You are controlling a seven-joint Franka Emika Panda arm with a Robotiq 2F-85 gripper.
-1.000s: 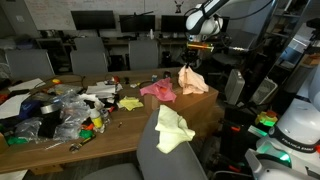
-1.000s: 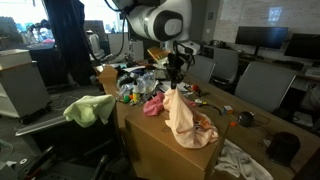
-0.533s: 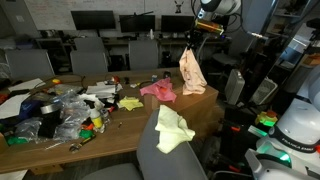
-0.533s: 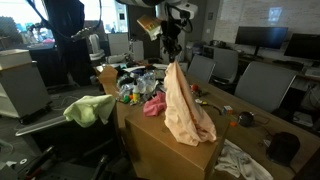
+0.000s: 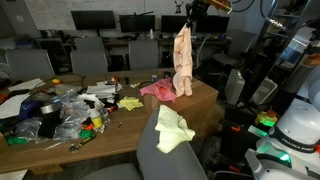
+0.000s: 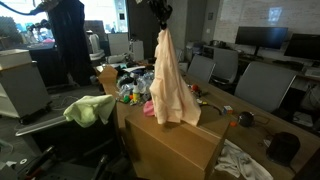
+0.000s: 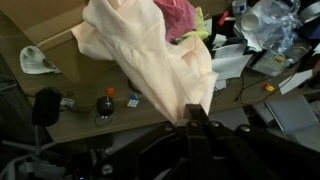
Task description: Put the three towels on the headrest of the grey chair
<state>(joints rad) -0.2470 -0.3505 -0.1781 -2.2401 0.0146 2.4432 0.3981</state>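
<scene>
Wrist view: our gripper (image 7: pixel 197 118) pinches the peach towel (image 7: pixel 150 55) aloft; next we swing it onto the grey chair (image 5: pixel 150 160), bottom centre.

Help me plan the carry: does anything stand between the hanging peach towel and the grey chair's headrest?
Nothing visible does. The peach cloth towel hangs from the end effector over a cardboard box on the wooden table. Only open air separates it from the grey chair's headrest, which already carries a yellow-green towel.

The tool (image 6: pixel 161 18) grips a peach towel (image 6: pixel 172 85) by its top — the cloth hangs above the table (image 6: pixel 182 150).
</scene>
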